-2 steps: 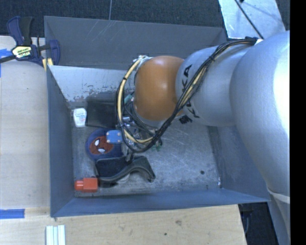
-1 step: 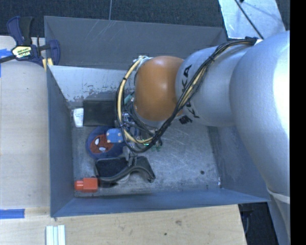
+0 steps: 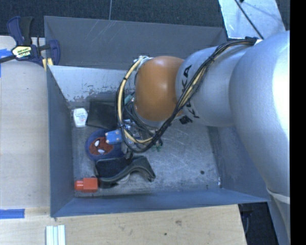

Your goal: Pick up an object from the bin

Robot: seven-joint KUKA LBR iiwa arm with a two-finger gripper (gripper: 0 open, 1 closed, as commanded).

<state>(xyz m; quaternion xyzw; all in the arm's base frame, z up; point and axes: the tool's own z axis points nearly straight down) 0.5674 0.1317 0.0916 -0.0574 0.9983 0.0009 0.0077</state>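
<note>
The grey metal bin (image 3: 60, 152) has a scuffed floor. The tool (image 3: 124, 138), under the arm's orange wrist cover (image 3: 155, 88), hangs at the right edge of a blue round dish (image 3: 98, 146) with a red-brown centre; I cannot tell whether it is apart or together. Above the dish lie a small white bottle (image 3: 80, 117) and a flat black pad (image 3: 102, 114). Below the dish lie a curved black piece (image 3: 126, 170) and an orange block (image 3: 86, 184).

Robot lab or test cell, indoors. Big silver arm (image 3: 234, 86) enters from 3 o'clock, with an orange wrist cover (image 3: 155, 88) and loose cables (image 3: 204, 68) run along the outside. Grey metal bin (image 3: 143, 40) has a scuffed, scratched floor and mismatched small things (image 3: 109, 160) at 8 o'clock. Dark carpet (image 3: 143, 1) at 12 o'clock.
</note>
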